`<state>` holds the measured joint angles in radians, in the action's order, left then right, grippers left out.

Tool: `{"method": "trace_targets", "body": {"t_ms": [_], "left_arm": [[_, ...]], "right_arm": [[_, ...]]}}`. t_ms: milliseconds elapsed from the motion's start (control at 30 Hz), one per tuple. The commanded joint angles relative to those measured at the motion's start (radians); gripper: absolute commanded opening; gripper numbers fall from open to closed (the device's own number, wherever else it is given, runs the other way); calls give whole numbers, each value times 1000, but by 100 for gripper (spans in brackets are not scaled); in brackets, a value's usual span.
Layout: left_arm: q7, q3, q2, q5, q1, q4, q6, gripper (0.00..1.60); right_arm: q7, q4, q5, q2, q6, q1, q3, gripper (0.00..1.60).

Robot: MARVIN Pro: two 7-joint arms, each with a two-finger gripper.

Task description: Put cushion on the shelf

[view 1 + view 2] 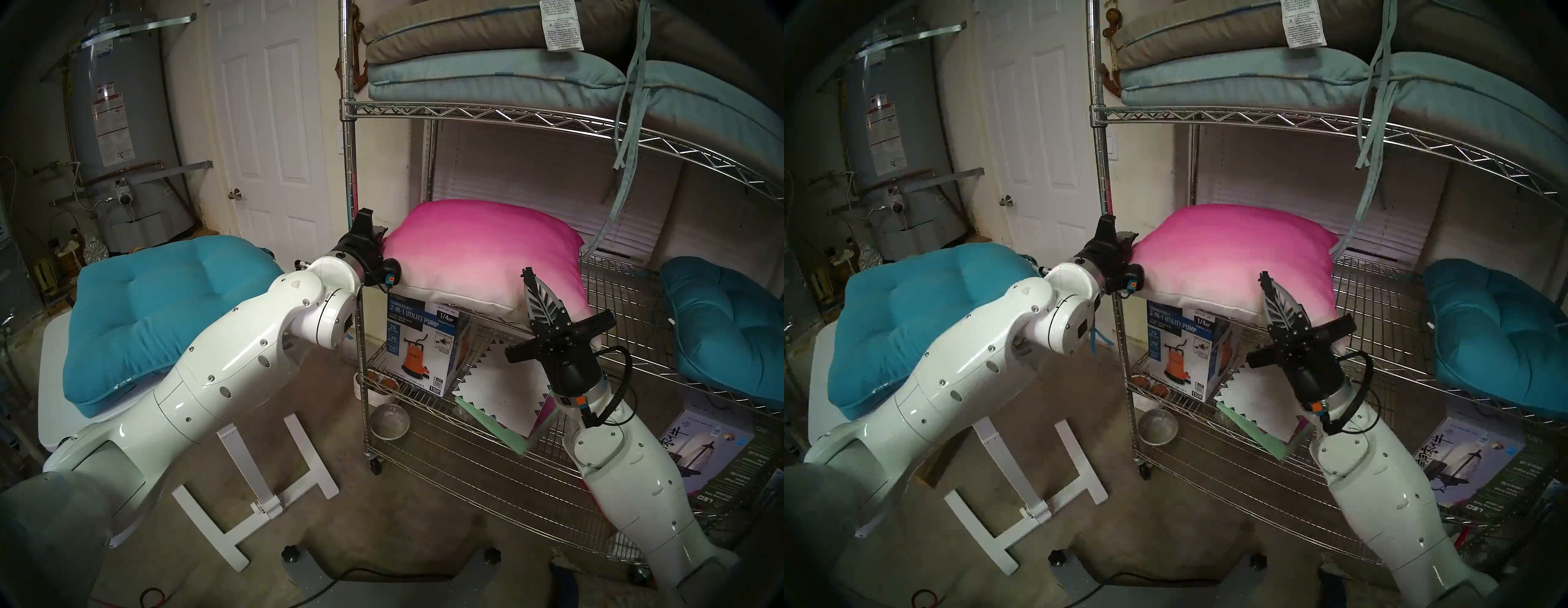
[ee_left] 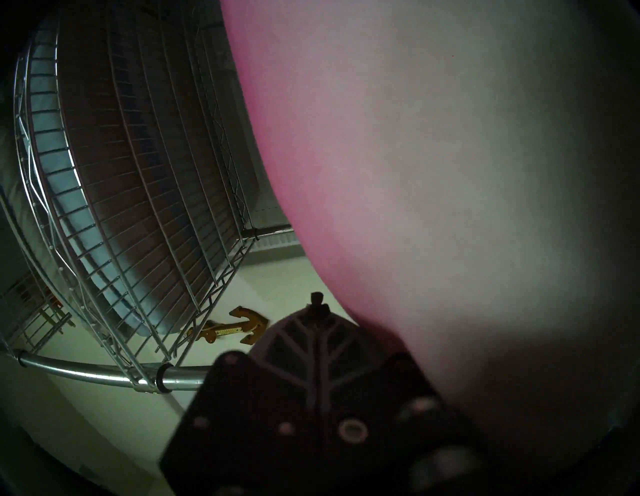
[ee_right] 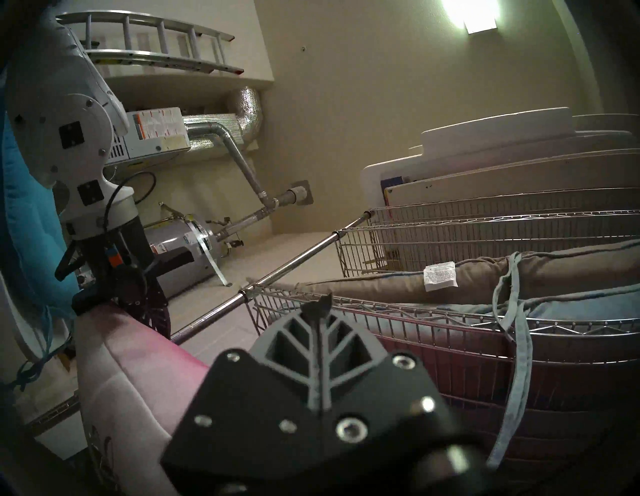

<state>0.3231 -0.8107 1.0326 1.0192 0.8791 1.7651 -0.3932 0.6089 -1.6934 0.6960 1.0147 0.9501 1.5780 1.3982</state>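
Observation:
The cushion [image 1: 479, 254] lies pink-to-white face up on the middle tier of the chrome wire shelf [image 1: 628, 305], its left end over the tier's left edge. It also shows in the head right view [image 1: 1233, 259]. My left gripper [image 1: 367, 220] is shut and pressed against the cushion's left corner; the cushion [image 2: 450, 173] fills the right of the left wrist view beside its fingers [image 2: 317, 299]. My right gripper [image 1: 530, 276] is shut, pointing up against the cushion's front right edge. In the right wrist view the cushion [image 3: 131, 363] lies left of its fingers [image 3: 318, 304].
A teal tufted cushion [image 1: 161, 305] lies on the white table [image 1: 55, 407] at left; another [image 1: 721, 331] sits on the same tier at right. Flat pale-blue and taupe pads [image 1: 488, 72] fill the tier above. A pump box [image 1: 424, 344] stands on the tier below.

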Motion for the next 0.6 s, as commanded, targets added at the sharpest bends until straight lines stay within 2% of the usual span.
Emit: {"method": "trace_targets", "body": {"t_ms": [0,133,167,233,400,433,500,533,567], "left_arm": [[23,-28,-2,9,-26,117,-41,0],[57,-30,-9,17,-17,186,-76,0],[48,-26,3,22,-26,169,-72,0],[84,-23,-11,32,-15,220,-96,0],[145,-7,-9,41,3,278,-136,0],[172,-7,-21,45,14,314,-157,0],[188,-1,-15,50,15,321,-168,0],[219,-2,-32,53,29,367,-190,0],[213,5,-16,57,19,342,-187,0]], "right_arm": [[13,-19,1,0,5,22,10,0],[17,-17,7,6,7,32,12,0],[18,-17,9,7,7,33,12,0],[19,-17,11,10,7,35,11,0],[21,-17,19,17,8,38,9,0],[22,-18,21,18,8,39,9,0],[22,-19,24,20,9,41,9,0],[23,-20,25,21,9,43,9,0],[23,-21,27,22,10,45,9,0]]}}
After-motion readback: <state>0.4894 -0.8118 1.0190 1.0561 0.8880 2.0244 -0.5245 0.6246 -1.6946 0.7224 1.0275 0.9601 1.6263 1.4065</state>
